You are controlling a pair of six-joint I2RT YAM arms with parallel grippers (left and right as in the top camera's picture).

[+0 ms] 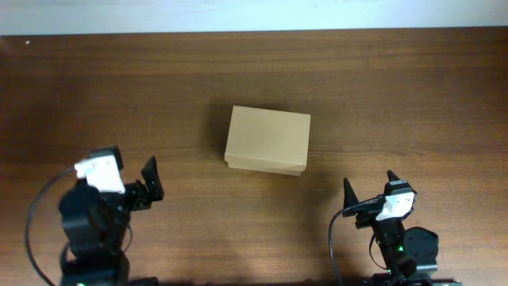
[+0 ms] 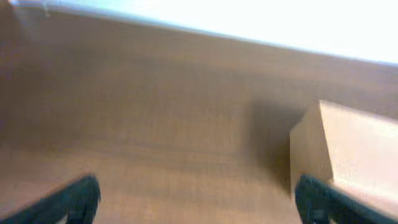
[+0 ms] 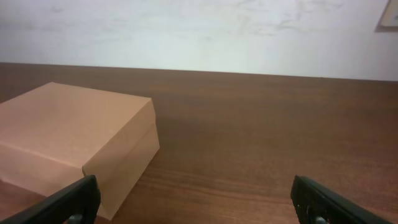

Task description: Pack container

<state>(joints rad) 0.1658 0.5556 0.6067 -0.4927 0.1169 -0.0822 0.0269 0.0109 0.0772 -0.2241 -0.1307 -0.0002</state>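
Note:
The container (image 1: 267,140) is a plain tan cardboard box lying with its lid closed near the middle of the table. My left gripper (image 1: 127,181) is at the front left, well short of the box and open, with nothing between its fingers. In the left wrist view the container (image 2: 357,149) shows blurred at the right, beyond the open gripper (image 2: 198,199). At the front right my right gripper (image 1: 370,187) stands open and empty. The right wrist view has the container (image 3: 74,134) ahead on the left, and the right gripper (image 3: 194,198) holds nothing.
The dark wooden table (image 1: 397,87) runs back to a white wall (image 3: 199,31). Black cables (image 1: 32,214) loop beside both arm bases at the front edge. Nothing but the box lies on the wood.

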